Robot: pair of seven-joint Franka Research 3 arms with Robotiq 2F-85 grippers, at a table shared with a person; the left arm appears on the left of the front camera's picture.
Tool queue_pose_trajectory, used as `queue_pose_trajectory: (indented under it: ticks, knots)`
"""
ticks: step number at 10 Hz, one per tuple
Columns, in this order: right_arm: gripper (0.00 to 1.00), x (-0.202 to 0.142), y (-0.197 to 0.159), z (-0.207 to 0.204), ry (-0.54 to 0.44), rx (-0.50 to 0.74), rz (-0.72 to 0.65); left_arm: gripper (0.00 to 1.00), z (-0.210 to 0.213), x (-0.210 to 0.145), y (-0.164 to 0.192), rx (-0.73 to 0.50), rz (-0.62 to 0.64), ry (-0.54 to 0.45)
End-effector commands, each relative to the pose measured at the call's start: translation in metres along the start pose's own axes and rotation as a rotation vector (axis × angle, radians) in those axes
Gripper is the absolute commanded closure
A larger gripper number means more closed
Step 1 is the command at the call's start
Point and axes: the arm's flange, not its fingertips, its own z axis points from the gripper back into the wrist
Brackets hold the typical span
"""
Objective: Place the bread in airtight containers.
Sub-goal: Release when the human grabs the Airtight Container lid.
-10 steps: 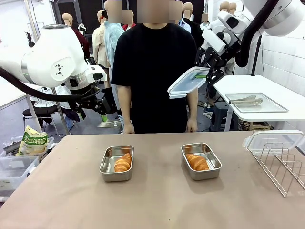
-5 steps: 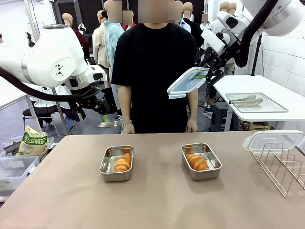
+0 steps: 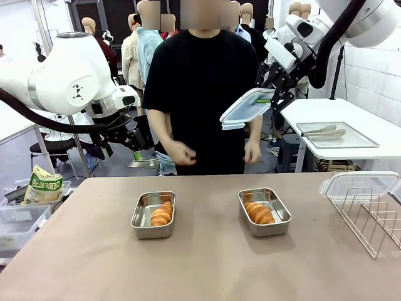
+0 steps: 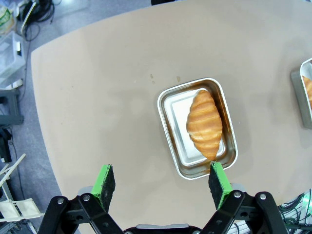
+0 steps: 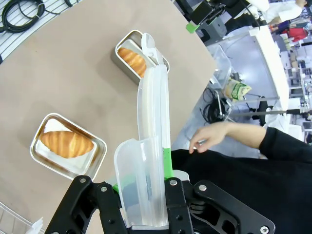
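Two steel airtight containers stand on the brown table, the left one (image 3: 143, 216) and the right one (image 3: 280, 216), each with a golden bread roll lying inside (image 3: 161, 214) (image 3: 259, 212). High above the table's far side, my right gripper (image 3: 268, 100) is shut on a clear white-rimmed lid (image 3: 244, 108). That lid (image 5: 153, 122) stands edge-on in the right wrist view, above both containers (image 5: 73, 166) (image 5: 127, 38). My left gripper (image 3: 135, 145) hangs open off the table's left far corner. Its wrist view has the gripper (image 4: 161, 181) above a container (image 4: 175, 112) with bread (image 4: 204, 123).
A person in black stands at the far edge with one hand (image 3: 182, 155) (image 3: 252, 152) raised and the other hanging at the side. A wire rack (image 3: 369, 216) with a clear lid (image 3: 357, 182) occupies the right edge. A snack bag (image 3: 42, 185) lies off the table's left, and a tray with tongs (image 3: 335, 135) sits on a side table.
One of the person's hands has lifted from the table's far edge. The held lid stayed in place. Both containers and rolls lie as before.
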Motion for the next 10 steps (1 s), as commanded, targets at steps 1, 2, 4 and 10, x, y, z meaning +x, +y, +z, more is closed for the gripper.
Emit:
queue_pose_trajectory:
  ticks: [1,2,4,10]
  knots:
    - [1.00,0.0007,0.0001,-0.0004,-0.005,-0.002,0.002,0.00,0.0016,-0.0004,0.0021,0.002,0.002,-0.001]
    - [1.00,0.0007,0.0001,-0.0004,-0.005,-0.002,0.002,0.00,0.0016,-0.0004,0.0021,0.002,0.002,-0.001]
    - [1.00,0.0007,0.0001,-0.0004,-0.005,-0.002,0.002,0.00,0.0016,-0.0004,0.0021,0.002,0.002,-0.001]
    - [1.00,0.0007,0.0001,-0.0004,-0.005,-0.002,0.002,0.00,0.0016,-0.0004,0.0021,0.002,0.002,-0.001]
